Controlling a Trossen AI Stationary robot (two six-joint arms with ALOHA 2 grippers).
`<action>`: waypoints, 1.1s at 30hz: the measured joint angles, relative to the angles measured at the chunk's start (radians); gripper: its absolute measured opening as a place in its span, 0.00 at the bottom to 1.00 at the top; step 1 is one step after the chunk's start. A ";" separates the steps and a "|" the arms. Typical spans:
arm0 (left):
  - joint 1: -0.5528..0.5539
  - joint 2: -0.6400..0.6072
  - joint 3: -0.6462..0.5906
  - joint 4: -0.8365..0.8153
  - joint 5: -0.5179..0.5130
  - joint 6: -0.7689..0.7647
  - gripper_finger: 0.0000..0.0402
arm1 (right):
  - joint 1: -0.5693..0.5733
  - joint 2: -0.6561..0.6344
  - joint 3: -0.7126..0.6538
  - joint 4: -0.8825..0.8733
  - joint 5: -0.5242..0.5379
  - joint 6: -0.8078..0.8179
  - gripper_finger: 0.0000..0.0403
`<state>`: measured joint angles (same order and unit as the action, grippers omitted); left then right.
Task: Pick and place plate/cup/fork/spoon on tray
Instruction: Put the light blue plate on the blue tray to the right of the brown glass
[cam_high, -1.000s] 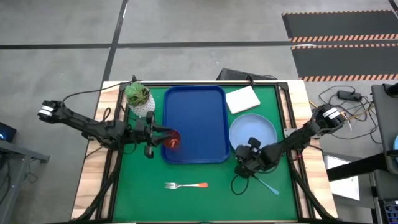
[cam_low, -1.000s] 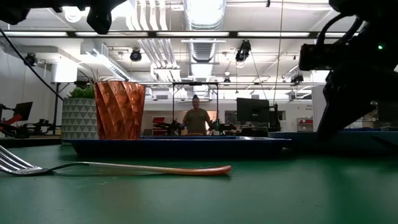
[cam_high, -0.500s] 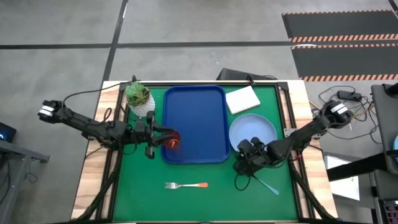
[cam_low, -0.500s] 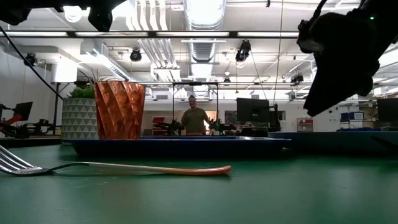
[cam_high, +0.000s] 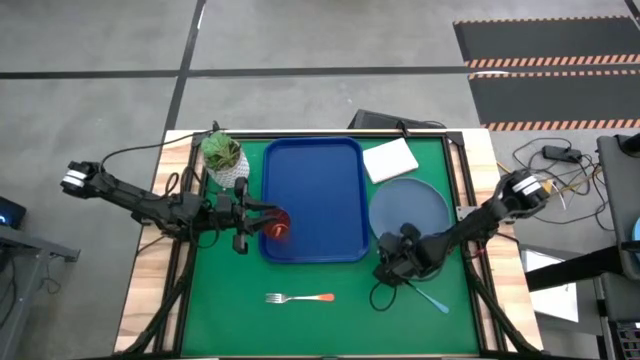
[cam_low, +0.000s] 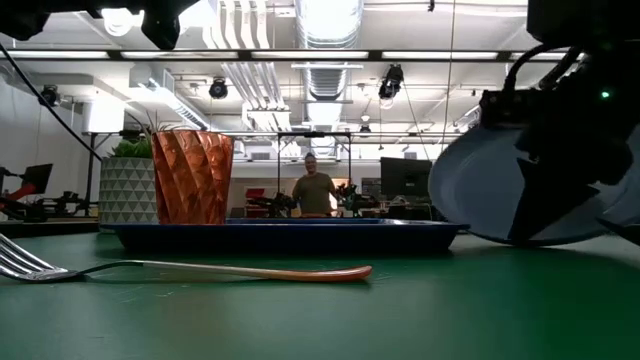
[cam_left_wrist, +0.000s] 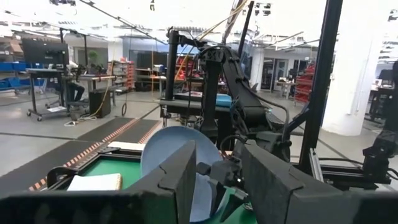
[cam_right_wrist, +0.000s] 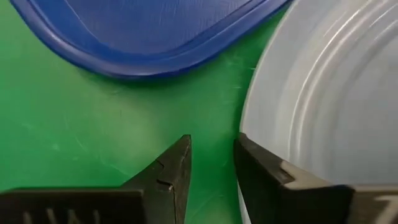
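The tray (cam_high: 312, 200) lies in the middle of my table with only the cup (cam_high: 279, 228) standing in its near-left corner, so I judge one of four items placed, and my left gripper (cam_high: 266, 219) sits right at that cup with its fingers apart around or beside it, I cannot tell which. Just right of the tray, my right gripper (cam_high: 392, 262) is open, one finger pressing on the near edge of the plate (cam_high: 410, 208), tipping it up off the mat. The fork (cam_high: 300, 298) lies near, in front of the tray, and the spoon (cam_high: 431, 297) near-right, both untouched.
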<state>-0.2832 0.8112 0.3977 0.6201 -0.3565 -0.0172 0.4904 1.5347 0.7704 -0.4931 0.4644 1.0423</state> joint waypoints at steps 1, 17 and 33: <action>0.000 0.000 0.000 0.000 0.000 0.000 0.27 | 0.000 0.005 0.000 0.001 0.000 -0.009 0.26; 0.000 0.000 0.000 0.000 0.000 -0.001 0.27 | 0.000 0.008 0.022 -0.056 -0.008 -0.133 0.02; 0.000 0.000 0.000 0.000 0.000 -0.001 0.27 | -0.021 -0.036 0.197 -0.349 0.058 -0.427 0.04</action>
<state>-0.2832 0.8112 0.3977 0.6205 -0.3565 -0.0186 0.4689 1.4990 0.9674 -0.8422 0.5224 0.6157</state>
